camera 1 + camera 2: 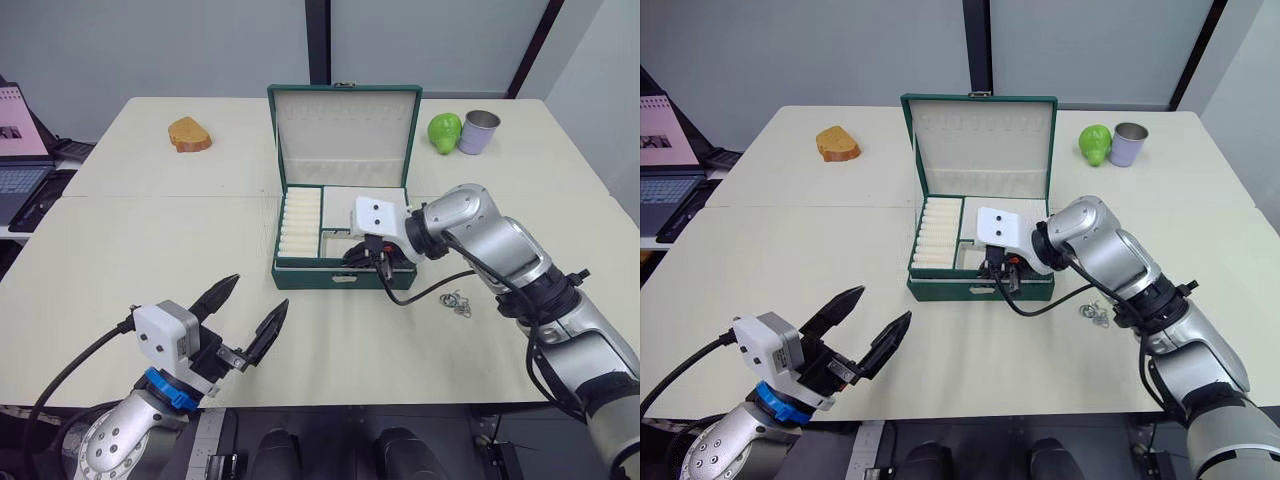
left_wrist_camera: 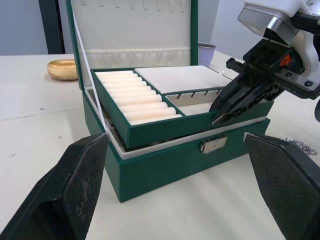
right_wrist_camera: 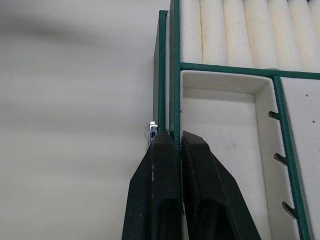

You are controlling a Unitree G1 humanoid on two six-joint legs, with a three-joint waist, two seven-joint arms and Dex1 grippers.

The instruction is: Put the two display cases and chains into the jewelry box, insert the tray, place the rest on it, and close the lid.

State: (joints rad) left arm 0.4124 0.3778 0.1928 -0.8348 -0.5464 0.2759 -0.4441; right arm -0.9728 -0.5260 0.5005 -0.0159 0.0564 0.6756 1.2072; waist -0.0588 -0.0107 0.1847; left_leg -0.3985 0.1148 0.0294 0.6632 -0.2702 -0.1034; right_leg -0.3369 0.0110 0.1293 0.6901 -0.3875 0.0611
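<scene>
Green tray [image 2: 150, 127] rim clamped in right jaws [image 3: 177, 145]; left jaws [image 1: 245, 320] apart.

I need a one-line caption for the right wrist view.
Right hand pinching the front rim of the tray, tray resting in the jewelry box.

tray [image 2: 150, 107] in jewelry box [image 1: 340, 276]; chain [image 1: 456, 302] to its right.

Both head eyes look forward and down over the worktop [image 1: 150, 250]; both wrist cameras sit close, sharing the jewelry box [image 2: 165, 165].
</scene>
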